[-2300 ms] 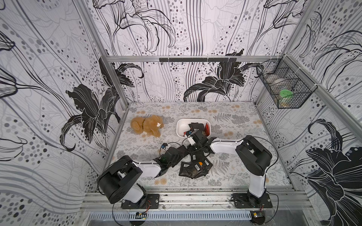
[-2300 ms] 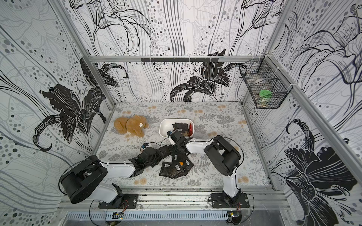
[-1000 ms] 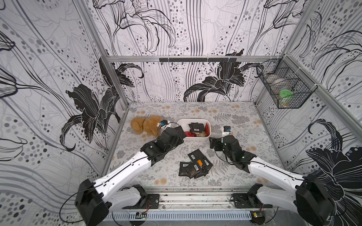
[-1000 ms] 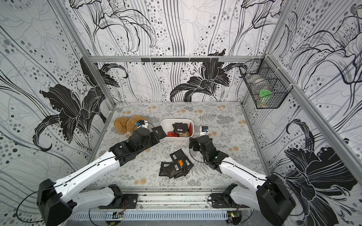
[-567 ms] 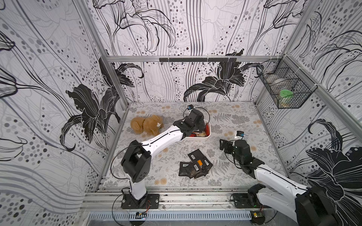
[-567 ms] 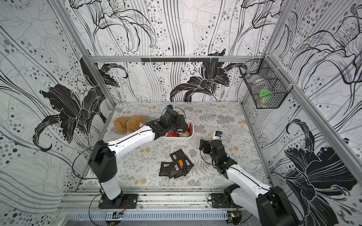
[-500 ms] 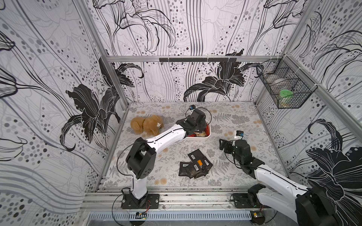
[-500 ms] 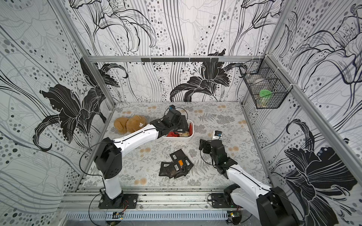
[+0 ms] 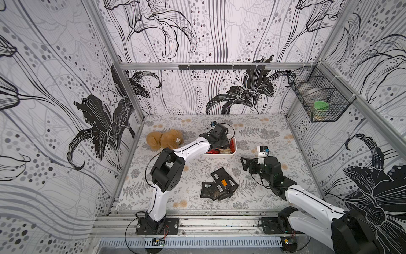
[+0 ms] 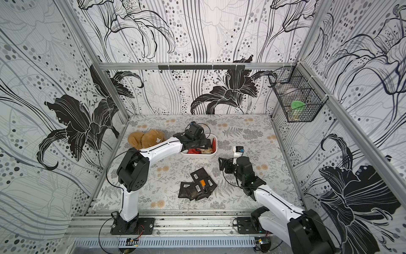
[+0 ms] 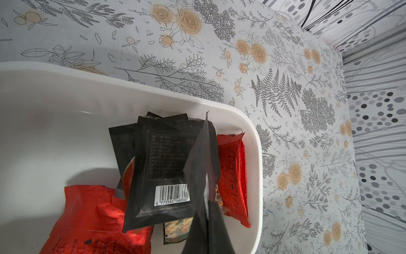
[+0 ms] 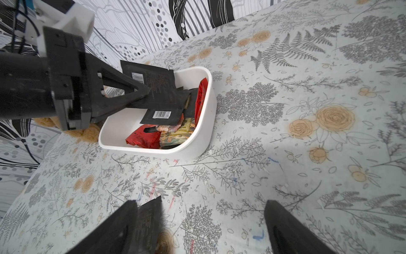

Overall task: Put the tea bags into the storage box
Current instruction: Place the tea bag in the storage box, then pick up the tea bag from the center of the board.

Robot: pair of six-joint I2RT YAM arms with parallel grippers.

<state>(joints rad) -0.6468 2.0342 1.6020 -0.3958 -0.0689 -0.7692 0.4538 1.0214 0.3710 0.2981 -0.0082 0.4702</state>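
Observation:
The white storage box [image 9: 219, 156] [image 10: 197, 156] [image 11: 252, 132] [image 12: 186, 151] holds several tea bags, black [image 11: 162, 167] and red [image 12: 142, 138]. My left gripper [image 9: 222, 143] [image 10: 203, 143] [image 11: 208, 220] [image 12: 145, 94] hangs over the box, shut on a black tea bag [image 11: 204, 158] [image 12: 158, 83] that stands edge-on above the ones inside. More black tea bags [image 9: 218, 184] [image 10: 196, 185] lie heaped on the table, nearer the front. My right gripper [image 9: 243, 163] [image 10: 222, 165] [image 12: 204, 228] is open, right of the heap. A black sachet [image 12: 147, 220] shows beside one finger.
A brown plush toy [image 9: 163, 140] [image 10: 146, 138] lies left of the box, close to the left arm. A black wire basket [image 9: 318, 99] [image 10: 295, 103] hangs on the right wall. The enclosure walls bound the flowered table on three sides.
Over the last second the left arm swung from left of the box to above it, carrying the black tea bag. The right arm drew back to the right. Both have hardly moved lately.

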